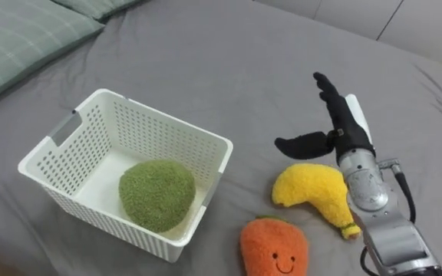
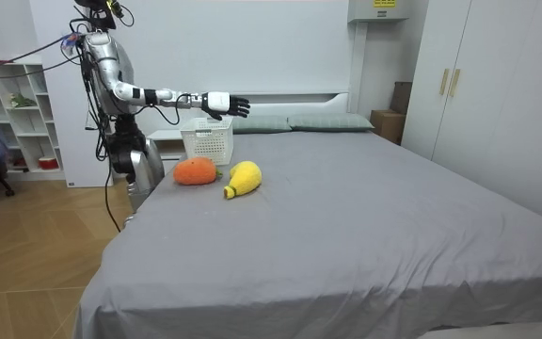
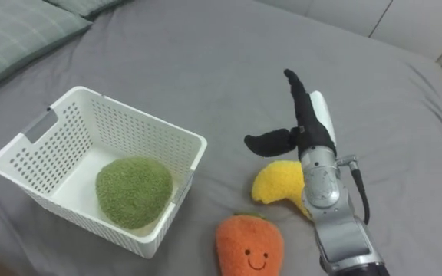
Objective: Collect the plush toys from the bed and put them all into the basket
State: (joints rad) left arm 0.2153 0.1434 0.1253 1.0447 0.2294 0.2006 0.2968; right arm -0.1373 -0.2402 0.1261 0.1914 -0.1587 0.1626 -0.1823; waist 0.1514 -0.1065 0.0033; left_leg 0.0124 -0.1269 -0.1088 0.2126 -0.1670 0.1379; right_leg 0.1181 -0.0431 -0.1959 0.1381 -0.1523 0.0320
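A white perforated basket [image 1: 67, 130] stands on the grey bed, and a green round plush toy [image 1: 157, 194] lies inside it. To its right a yellow banana plush [image 1: 318, 192] and an orange carrot plush with a smiling face [image 1: 275, 247] lie on the sheet. My right hand [image 1: 336, 123] hovers above the banana plush with fingers straight and thumb spread, holding nothing. In the room view I stand at the bedside, right hand [image 2: 226, 104] stretched over the bed, with the carrot [image 2: 195, 170] and banana [image 2: 242, 177] near the bed's edge.
Green checked pillows [image 1: 21, 38] lie at the head of the bed, left of the basket. Grey sheet [image 1: 229, 69] spreads wide beyond the toys. A white wardrobe [image 2: 478, 85] and a shelf unit [image 2: 17, 122] stand in the room.
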